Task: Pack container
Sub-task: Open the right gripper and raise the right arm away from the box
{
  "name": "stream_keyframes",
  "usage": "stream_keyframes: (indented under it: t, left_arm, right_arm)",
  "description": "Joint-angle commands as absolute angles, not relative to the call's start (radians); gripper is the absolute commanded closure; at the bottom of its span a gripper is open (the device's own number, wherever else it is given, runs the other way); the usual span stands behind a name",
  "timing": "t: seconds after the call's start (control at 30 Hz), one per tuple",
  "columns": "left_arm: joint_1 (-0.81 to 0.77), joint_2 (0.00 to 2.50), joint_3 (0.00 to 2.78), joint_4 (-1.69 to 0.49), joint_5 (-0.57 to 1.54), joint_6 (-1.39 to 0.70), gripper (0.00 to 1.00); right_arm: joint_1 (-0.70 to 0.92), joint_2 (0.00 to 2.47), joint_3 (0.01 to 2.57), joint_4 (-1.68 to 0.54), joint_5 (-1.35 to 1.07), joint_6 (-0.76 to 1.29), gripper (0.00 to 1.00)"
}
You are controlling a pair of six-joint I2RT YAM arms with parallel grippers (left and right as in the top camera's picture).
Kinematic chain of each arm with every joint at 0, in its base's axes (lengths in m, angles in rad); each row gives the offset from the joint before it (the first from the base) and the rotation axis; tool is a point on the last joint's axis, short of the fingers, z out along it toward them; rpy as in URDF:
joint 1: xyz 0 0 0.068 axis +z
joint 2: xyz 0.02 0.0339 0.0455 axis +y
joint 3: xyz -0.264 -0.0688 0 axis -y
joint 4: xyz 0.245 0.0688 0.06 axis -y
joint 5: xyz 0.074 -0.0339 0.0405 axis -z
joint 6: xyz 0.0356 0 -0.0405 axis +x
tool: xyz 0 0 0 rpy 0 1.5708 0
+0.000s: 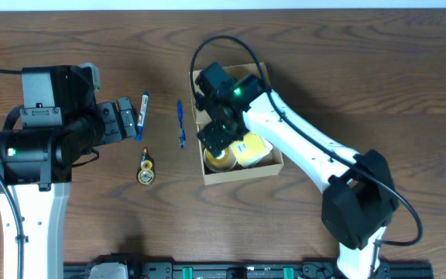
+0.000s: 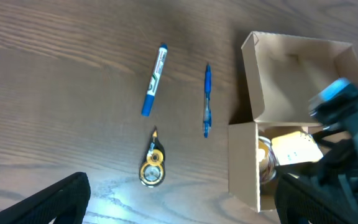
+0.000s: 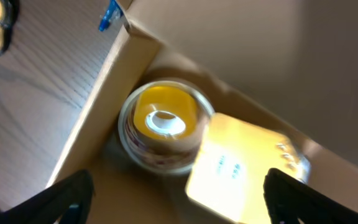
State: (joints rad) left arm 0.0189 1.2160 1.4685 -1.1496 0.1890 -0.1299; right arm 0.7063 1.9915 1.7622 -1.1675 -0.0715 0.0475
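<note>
Small tan cardboard box, centred on the wooden tabletop, looks light, thin-walled and crushable, so grip a side wall near a corner; right end effector hangs spread and empty over it, left end effector spread and empty well to its side.

A: Overhead: what'd the right arm hide?
B: Most of the container interior.
A: Right wrist cam?
B: Was blurred. Yellow pad btwn the jaws, print unreadable. Right gripper fingers were cut by bottom edge; pen beyond the jaws was cropped at top.
A: Left wrist?
B: Left gripper fingers were cropped too; one merged w/ the blurred arm.
</note>
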Motion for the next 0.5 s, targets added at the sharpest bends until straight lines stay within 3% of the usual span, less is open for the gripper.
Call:
stream_keyframes:
  t: [0.0, 0.03, 0.1, 0.23, 0.3, 0.47]
  left_arm:
    - [0.014, 1.223, 1.482, -1.175, 0.211, -0.119, 0.04]
    - [0.006, 1.228, 1.481, -1.188, 0.211, -0.12, 0.0]
    - [-0.019, 1.241, 1.473, -1.22, 0.198, -0.12, 0.12]
    - [-0.07, 1.268, 1.383, -1.174, -0.01, -0.239, 0.19]
    - [-0.079, 1.277, 1.324, -1.108, -0.06, -0.276, 0.19]
    - [-0.079, 1.303, 1.171, -0.912, -0.079, -0.298, 0.16]
  right_arm:
    - [0.72, 1.99, 1.921, -1.235, 0.02, 0.047, 0.19]
    - [0.722, 1.99, 1.965, -1.26, 0.044, 0.047, 0.19]
    - [0.728, 1.99, 2.066, -1.31, 0.099, 0.047, 0.16]
    - [0.715, 1.99, 2.25, -1.399, 0.14, 0.047, 0.14]
    - [0.7, 1.99, 2.322, -1.441, 0.151, 0.047, 0.18]
    - [0.669, 1.99, 2.477, -1.56, 0.234, 0.047, 0.15]
